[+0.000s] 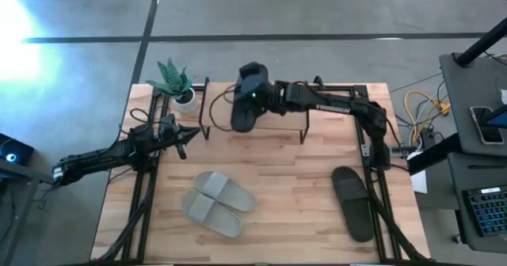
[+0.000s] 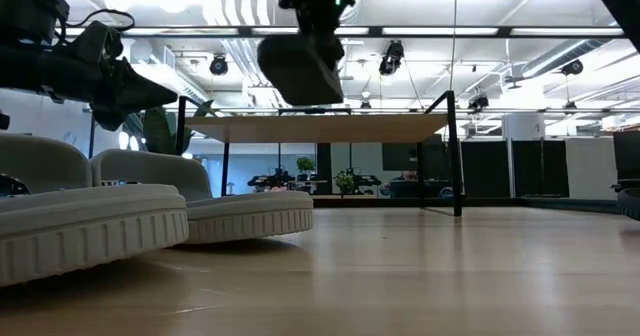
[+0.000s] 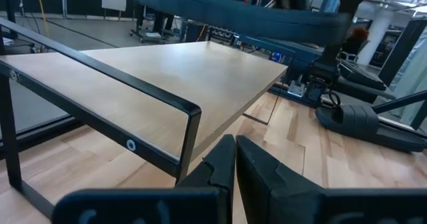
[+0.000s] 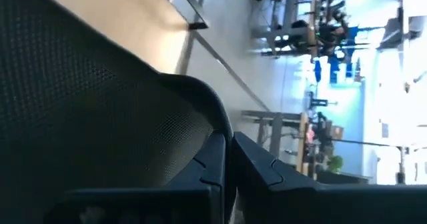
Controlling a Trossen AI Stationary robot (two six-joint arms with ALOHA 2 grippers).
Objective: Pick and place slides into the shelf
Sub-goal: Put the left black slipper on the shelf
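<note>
My right gripper [image 1: 252, 92] is over the shelf [image 1: 255, 127] at the table's far side, shut on a black slide [image 1: 243, 114]. In the low view this slide [image 2: 298, 68] hangs above the shelf's top board [image 2: 320, 128]. The second black slide [image 1: 353, 203] lies flat near the table's right edge. The grey pair [image 1: 218, 203] lies side by side on the near middle of the table. My left gripper [image 1: 187, 135] is shut and empty, in the air left of the shelf, its fingers [image 3: 233, 164] pointing at the shelf's corner. My right gripper pinches a thin curved edge [image 4: 215, 121] of the black slide between its two fingers; whether that edge is the strap, I cannot tell. The fingers come from above, pointing more sideways than down. The slide is lifted clear and hangs tilted below the fingers, over the shelf's top board.
A small potted plant [image 1: 176, 84] stands at the table's far left corner, next to the shelf. Black frame rails run along the table's left [image 1: 142, 195] and right [image 1: 380, 195] sides. Bare wood shows between the grey pair and the second black slide.
</note>
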